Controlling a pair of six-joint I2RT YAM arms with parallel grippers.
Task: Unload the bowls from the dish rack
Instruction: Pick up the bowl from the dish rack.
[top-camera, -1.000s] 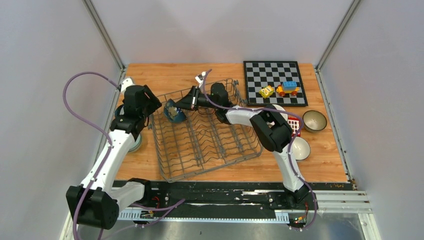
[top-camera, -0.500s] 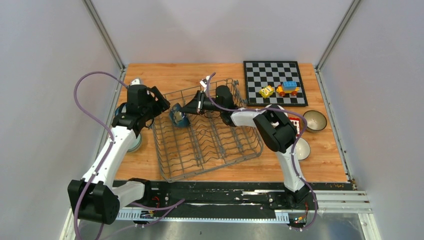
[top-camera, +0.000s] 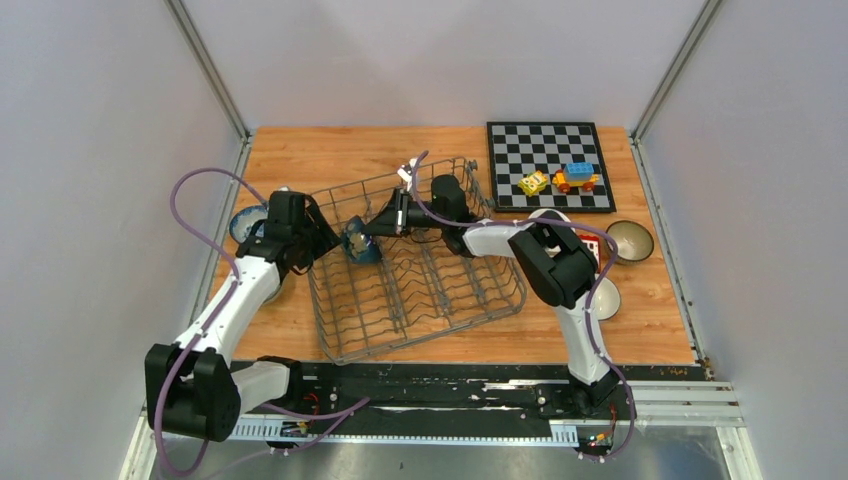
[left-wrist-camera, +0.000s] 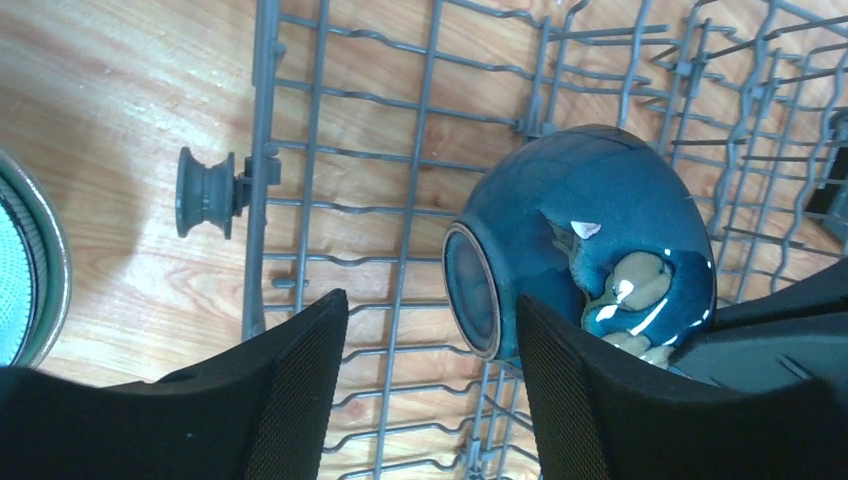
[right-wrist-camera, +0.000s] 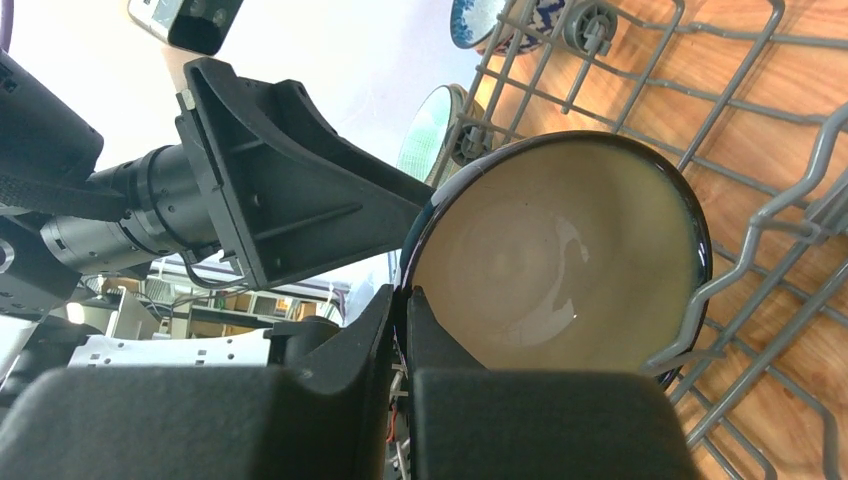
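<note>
High rear view over table (top-camera: 330, 150), close wrist views facing across teal bowl (left-wrist-camera: 585, 215)

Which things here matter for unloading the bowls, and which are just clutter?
Job: dish rack; dark teal bowl, rim pinched by right gripper; blue-and-white bowl; beige-brown bowl; white bowl.
Lying about: chessboard; toy blocks on it.

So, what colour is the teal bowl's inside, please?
The teal bowl is creamy beige inside; see right wrist view.

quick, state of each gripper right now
Left gripper: open, close to the dark teal bowl, not gripping it.
Right gripper: shut on that bowl's rim.
</note>
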